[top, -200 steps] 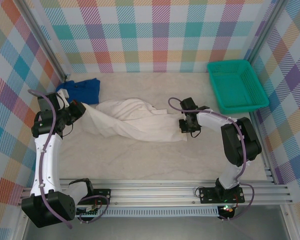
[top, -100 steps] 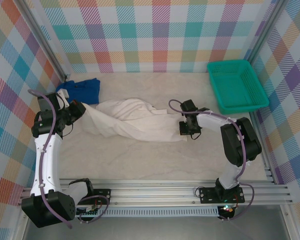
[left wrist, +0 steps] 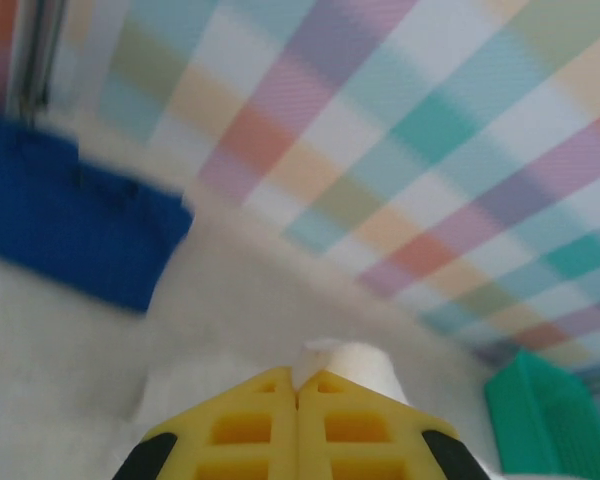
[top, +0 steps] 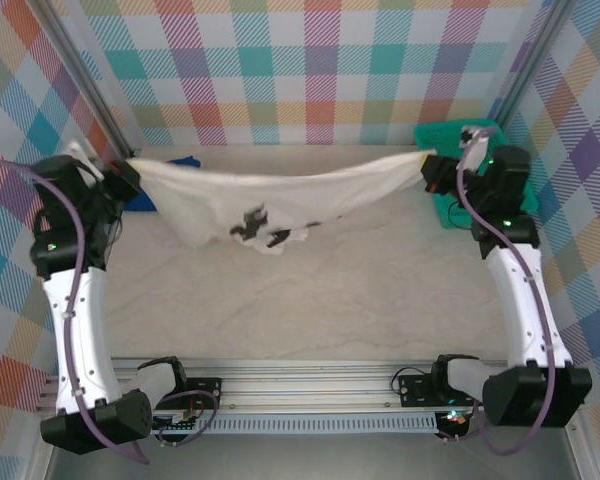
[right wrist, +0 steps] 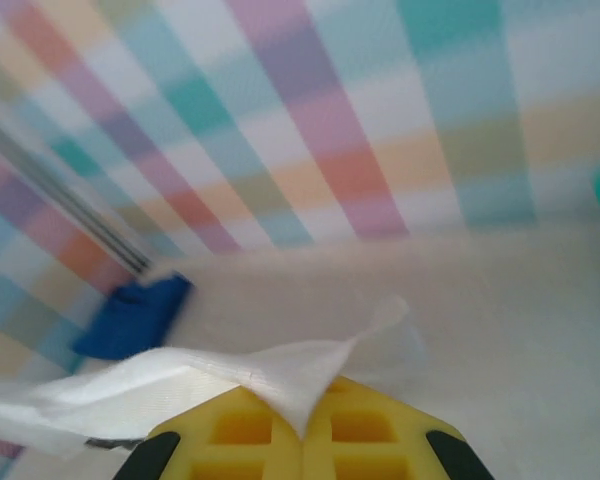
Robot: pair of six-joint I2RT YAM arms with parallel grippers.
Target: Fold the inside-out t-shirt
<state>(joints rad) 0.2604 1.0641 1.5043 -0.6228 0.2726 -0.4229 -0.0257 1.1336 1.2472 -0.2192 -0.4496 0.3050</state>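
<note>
The white inside-out t-shirt (top: 280, 195) hangs stretched in the air between both arms, sagging in the middle with dark marks on its lower fold. My left gripper (top: 130, 172) holds its left end high at the back left, jaws shut on the cloth. In the left wrist view a nub of the t-shirt (left wrist: 345, 365) pokes out above the closed yellow fingers (left wrist: 250, 425). My right gripper (top: 427, 163) pinches the right end near the basket. In the right wrist view the t-shirt (right wrist: 180, 385) runs left from the closed yellow fingers (right wrist: 375, 435).
A blue cloth garment (top: 185, 161) lies at the back left, partly behind the t-shirt, and shows in the left wrist view (left wrist: 70, 225). A green basket (top: 480, 135) stands at the back right behind the right arm. Checked walls enclose the table (top: 310, 300).
Both arms rose and swung outward, lifting the t-shirt off the table and pulling it taut between them. The right gripper closed on its right end about a second ago.
</note>
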